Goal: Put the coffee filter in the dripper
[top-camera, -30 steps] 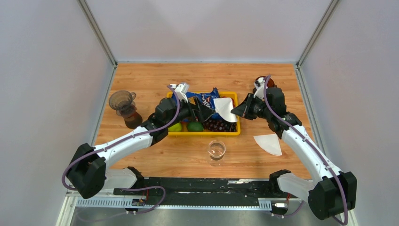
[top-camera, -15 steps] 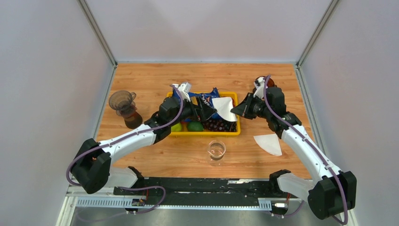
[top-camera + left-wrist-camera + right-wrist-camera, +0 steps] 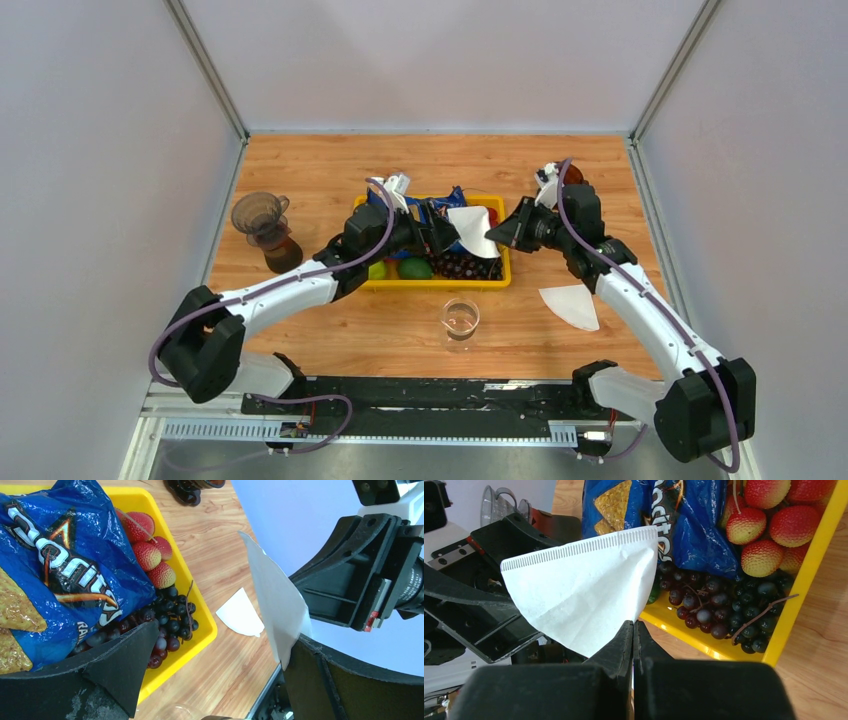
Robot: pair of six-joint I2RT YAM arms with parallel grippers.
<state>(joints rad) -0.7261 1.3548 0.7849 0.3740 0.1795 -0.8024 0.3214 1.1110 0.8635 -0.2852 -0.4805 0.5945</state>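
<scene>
Three pale grey walls [image 3: 100,150] box in a wooden surface [image 3: 330,170], with metal posts [image 3: 205,65] at the back corners.

Top view: a yellow tray [image 3: 505,262] sits mid-surface with a blue chip bag [image 3: 432,210], green fruit [image 3: 415,268] and dark grapes [image 3: 465,265] in it. The dripper [image 3: 258,212] stands far left on a dark carafe [image 3: 280,255], well apart from the tray. The right arm [image 3: 640,310] has its jaws clenched on the coffee filter [image 3: 474,230], held up over the tray's right half. The left arm [image 3: 290,290] faces it, jaws spread wide with nothing in them. A glass cup [image 3: 460,318] sits near the front edge and a spare filter [image 3: 572,305] lies flat off to the right.

Left wrist view: the coffee filter shows edge-on, right by one of the spread jaws. Red lychees [image 3: 150,555] sit in the tray corner, with bare wood beyond.

Right wrist view: the jaws pinch the filter's pointed end, ribbed edge on top. The dripper peeks in at upper left.
</scene>
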